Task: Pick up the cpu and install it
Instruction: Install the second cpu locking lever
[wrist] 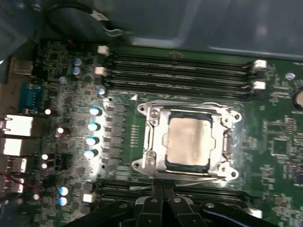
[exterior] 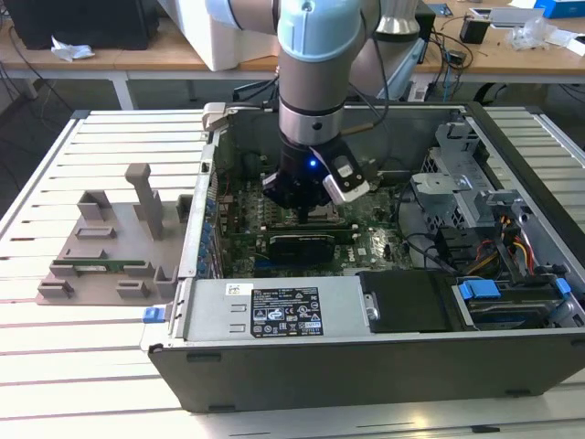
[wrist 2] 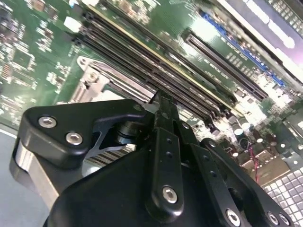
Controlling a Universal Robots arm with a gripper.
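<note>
Inside the metal socket frame your pale silvery square cpu lies flat, just beyond the gripper, fingers pinched together, empty.

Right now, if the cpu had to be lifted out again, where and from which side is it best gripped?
The cpu lies flat in the socket frame, its pale top facing up. Probably best to come straight from above and pinch two opposite thin edges; the metal frame surrounds it, so a sideways approach looks blocked. The gripper sits just beside the socket.

Pale slatted metal table bearing an open computer case and a grey fixture.
</note>
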